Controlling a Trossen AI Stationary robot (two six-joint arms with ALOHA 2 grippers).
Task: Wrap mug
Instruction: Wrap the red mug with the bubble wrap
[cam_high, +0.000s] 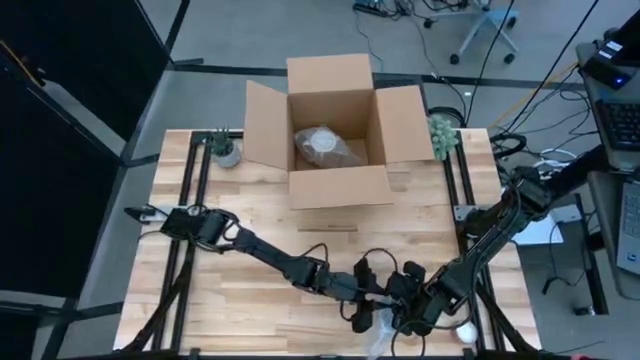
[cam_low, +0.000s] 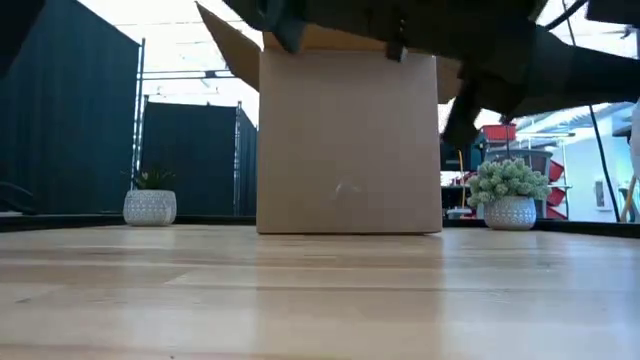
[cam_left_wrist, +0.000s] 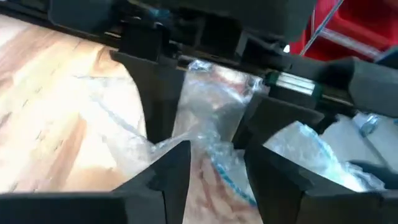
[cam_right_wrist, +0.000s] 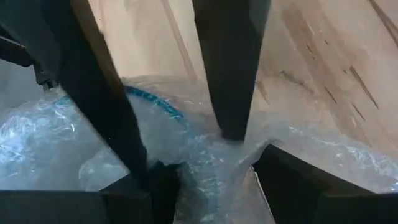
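Both my grippers on bubble wrap (cam_left_wrist: 211, 149) at table's (cam_high: 250, 230) near edge.
Left gripper (cam_left_wrist: 214, 162) pinches the sheet; right gripper (cam_right_wrist: 214, 168) pinches it too, touching distance apart. Farther back: open cardboard box (cam_high: 335, 185) holding a wrapped bundle (cam_high: 325, 145); mug itself not discernible.

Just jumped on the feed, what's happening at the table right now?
Both arms meet at the table's near edge, working a sheet of bubble wrap. The left gripper pinches a fold of it, and the right gripper grips it too. An open cardboard box behind them already holds one wrapped bundle.
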